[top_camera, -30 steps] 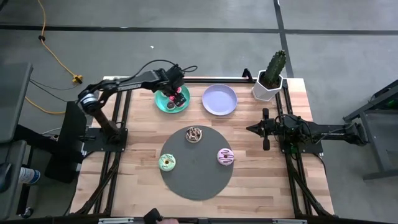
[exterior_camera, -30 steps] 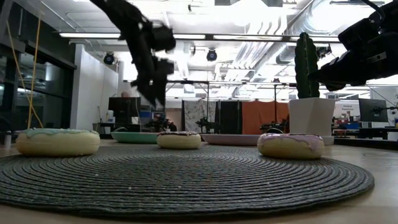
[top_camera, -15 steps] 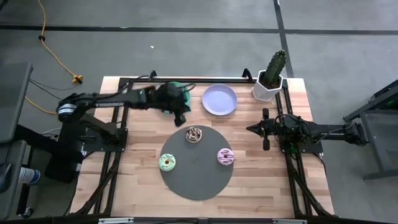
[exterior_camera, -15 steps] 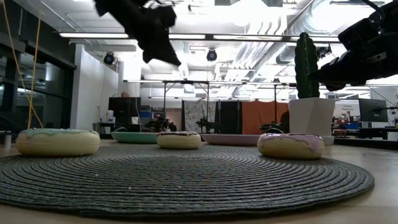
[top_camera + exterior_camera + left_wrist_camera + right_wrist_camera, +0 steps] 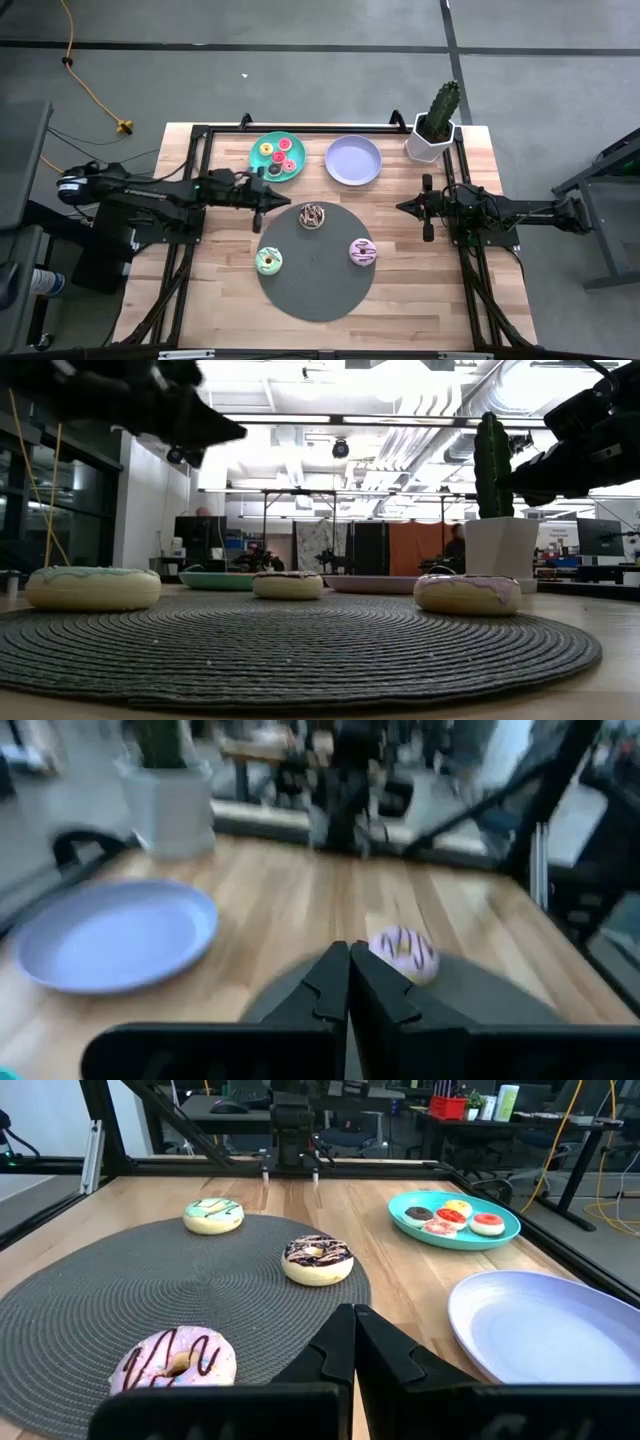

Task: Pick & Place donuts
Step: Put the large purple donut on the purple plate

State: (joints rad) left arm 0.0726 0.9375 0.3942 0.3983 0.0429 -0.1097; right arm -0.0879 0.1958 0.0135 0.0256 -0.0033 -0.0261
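**A:** Left gripper (image 5: pixel 262 198) is out over the desk (image 5: pixel 220 280), its fingers pressed together with nothing between them. Just ahead of the tips sits the chocolate-sprinkled donut (image 5: pixel 313 215), at the near edge of the grey mat (image 5: pixel 315 295).

**B:** And the rest of the donuts?

**A:** The green-iced donut (image 5: pixel 269 261) lies off to one side of those fingers, the pink-striped donut (image 5: pixel 362 252) well beyond them across the mat. Five little ones rest on the teal plate (image 5: pixel 259 162), off to the other side of the tips. The lilac plate (image 5: pixel 353 160) carries nothing.

**B:** Right arm?

**A:** Right gripper (image 5: pixel 422 207) waits beside the mat's far side, fingers together, holding nothing. From its wrist all three big donuts show ahead of its fingertips, the pink-striped one nearest.

**B:** What could go wrong from here?

**A:** In my judgement, the fingers themselves. They are shut, so if the left arm drops onto the sprinkled ring without spreading them first, the tips will shove it across the mat rather than straddle it. The woven surface may grip, or the ring may skid toward the pink-striped one.

**B:** Anything else?

**A:** The teal plate sits near that arm's wrist. A wide swing could clip its rim and scatter the small donuts. And the left wrist view is blurred, so alignment looks hard to trust.
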